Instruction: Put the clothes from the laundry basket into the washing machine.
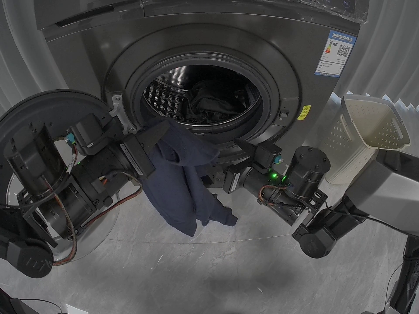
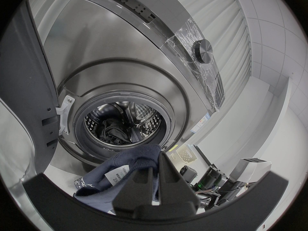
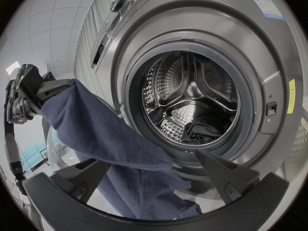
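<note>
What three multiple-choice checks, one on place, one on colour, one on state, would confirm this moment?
1. Where is the laundry basket?
A. beside the washing machine, on the robot's right
B. on top of it
C. inside the drum

2. What colour is the garment that the left gripper holds?
A. white
B. red
C. navy

3. How is the machine's door?
A. shut
B. open
C. removed

Answers:
1. A: the head view shows the basket low at the machine's right side.
2. C: the cloth hanging from the fingers is dark blue.
3. B: the door is swung out to the left, so the round opening is uncovered.
</note>
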